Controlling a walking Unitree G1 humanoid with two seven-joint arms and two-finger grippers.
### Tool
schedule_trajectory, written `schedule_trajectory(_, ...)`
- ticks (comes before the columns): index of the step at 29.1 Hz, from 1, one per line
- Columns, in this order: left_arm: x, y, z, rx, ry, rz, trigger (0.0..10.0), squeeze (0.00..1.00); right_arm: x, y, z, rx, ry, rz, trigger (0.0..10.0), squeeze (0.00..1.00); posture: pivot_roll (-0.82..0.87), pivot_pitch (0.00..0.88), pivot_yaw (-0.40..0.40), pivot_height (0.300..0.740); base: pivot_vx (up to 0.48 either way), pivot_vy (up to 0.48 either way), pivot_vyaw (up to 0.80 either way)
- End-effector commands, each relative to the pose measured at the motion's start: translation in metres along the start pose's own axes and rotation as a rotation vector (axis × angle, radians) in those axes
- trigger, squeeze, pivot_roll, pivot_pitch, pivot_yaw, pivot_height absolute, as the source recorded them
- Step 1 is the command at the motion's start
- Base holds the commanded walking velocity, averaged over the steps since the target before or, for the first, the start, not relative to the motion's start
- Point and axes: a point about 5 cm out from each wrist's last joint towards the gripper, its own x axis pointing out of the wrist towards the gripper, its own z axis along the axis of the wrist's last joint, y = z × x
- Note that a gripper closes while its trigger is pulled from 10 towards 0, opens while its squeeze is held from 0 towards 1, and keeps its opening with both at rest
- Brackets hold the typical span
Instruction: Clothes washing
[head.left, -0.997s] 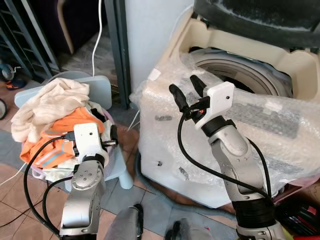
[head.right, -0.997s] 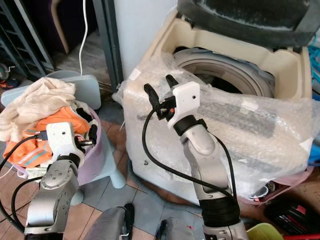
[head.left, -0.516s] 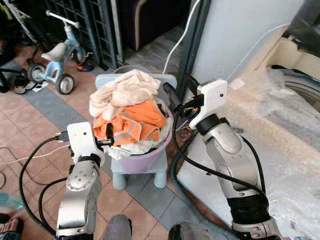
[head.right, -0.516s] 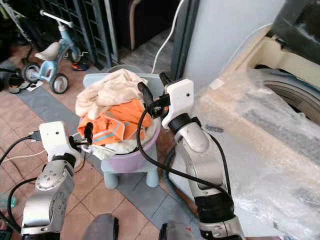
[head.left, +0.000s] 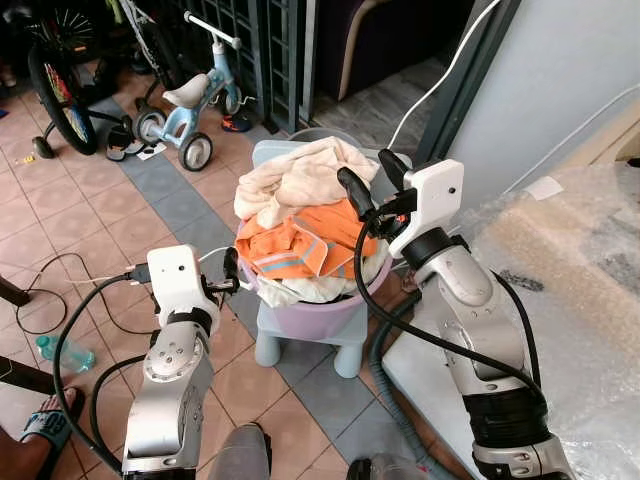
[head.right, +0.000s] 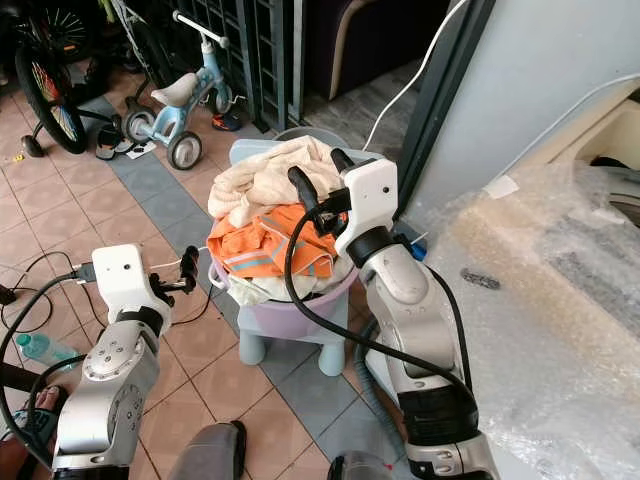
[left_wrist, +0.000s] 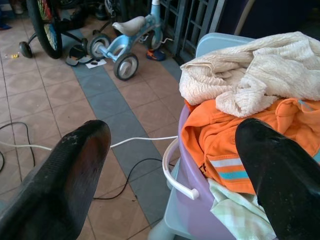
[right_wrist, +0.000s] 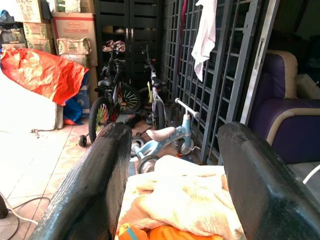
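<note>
We're at pickup: right tool (head.left: 367, 183) spread above laundry basin (head.left: 330, 300), left tool (head.left: 231, 270) spread beside it; next, grab cream cloth (head.left: 295, 182).

Cloth heaped in smooth plastic, beside crinkled wrap

My matt black fingers (left_wrist: 60, 185) face a glossy lilac plastic basket (left_wrist: 192, 197); cream knit cloth (head.left: 300, 180) looks nubbly, orange shirt (head.left: 300, 245) smooth, bubble wrap (head.left: 570, 270) shiny, floor tiles (head.left: 90, 215) matt.

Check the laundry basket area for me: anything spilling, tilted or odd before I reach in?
The purple basket is heaped above its rim; the orange garment and a cream cloth bulge over the edge. It sits on a small blue stool, so it looks top-heavy. A white cable trails across the floor beside it.
</note>
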Motion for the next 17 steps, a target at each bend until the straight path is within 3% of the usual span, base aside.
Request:
schedule_trajectory(1, -0.001, -0.001, -0.002, -0.004, 0.005, -0.001, 10.0, 0.0, 0.001, 0.0, -0.001, -0.002, 0.008, 0.007, 10.0, 0.0, 0.09, 0.11, -0.048, 0.74, 0.319, 0.0, 0.0)
schedule_trajectory(8, -0.001, -0.002, -0.004, -0.006, 0.022, -0.004, 10.0, 0.0, 0.0, 0.004, -0.004, 0.001, 0.025, 0.035, 10.0, 0.0, 0.09, 0.112, -0.049, 0.74, 0.298, 0.316, 0.0)
schedule_trajectory(14, -0.001, -0.003, -0.005, -0.007, 0.028, -0.005, 10.0, 0.0, 0.001, 0.01, -0.004, -0.005, 0.023, 0.067, 10.0, 0.0, 0.09, 0.113, -0.051, 0.74, 0.177, 0.335, 0.75)
schedule_trajectory(17, 0.0, -0.004, -0.004, -0.011, 0.023, -0.005, 10.0, 0.0, 0.002, 0.01, -0.006, 0.008, 0.031, 0.067, 10.0, 0.0, 0.1, 0.109, -0.056, 0.74, 0.0, 0.0, 0.0)
